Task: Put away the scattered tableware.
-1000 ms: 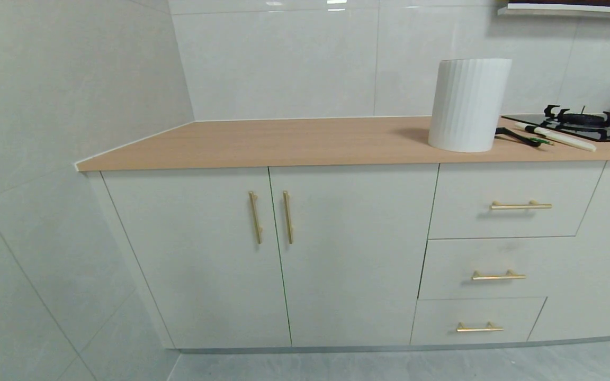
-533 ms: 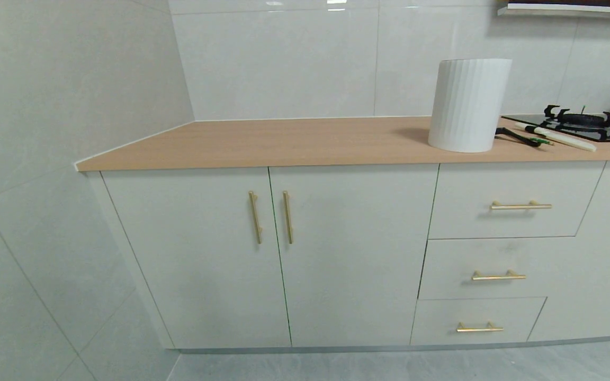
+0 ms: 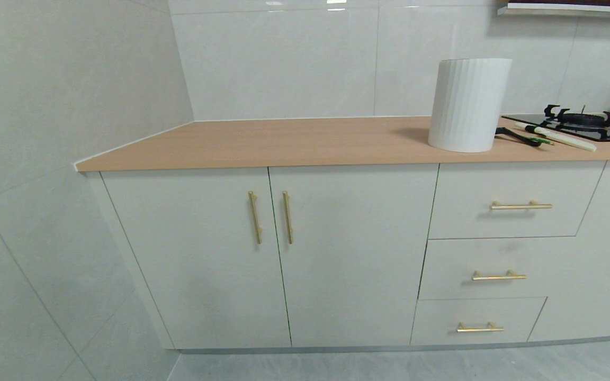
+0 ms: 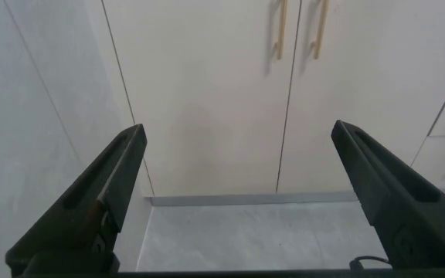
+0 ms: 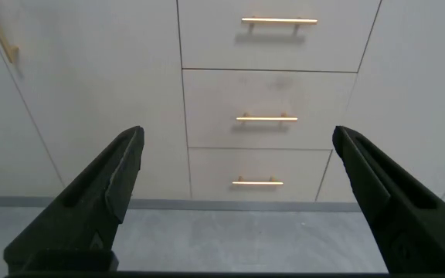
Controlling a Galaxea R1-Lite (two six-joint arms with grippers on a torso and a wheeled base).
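A tall white ribbed container (image 3: 469, 105) stands on the wooden countertop (image 3: 294, 143) at the right. Just right of it lie a black-handled utensil (image 3: 519, 137) and a long white-handled one (image 3: 556, 137), partly on the edge of the hob. My left gripper (image 4: 238, 139) hangs low, open and holding nothing, in front of the double cabinet doors (image 4: 292, 85). Facing the stack of drawers (image 5: 273, 116) from low down, my right gripper (image 5: 238, 139) is open too, nothing between its fingers.
A black gas hob (image 3: 585, 124) sits at the far right of the counter. The cabinet below has two doors with gold handles (image 3: 270, 217) and three drawers (image 3: 506, 233). A tiled wall closes the left side; grey floor (image 3: 389, 365) lies below.
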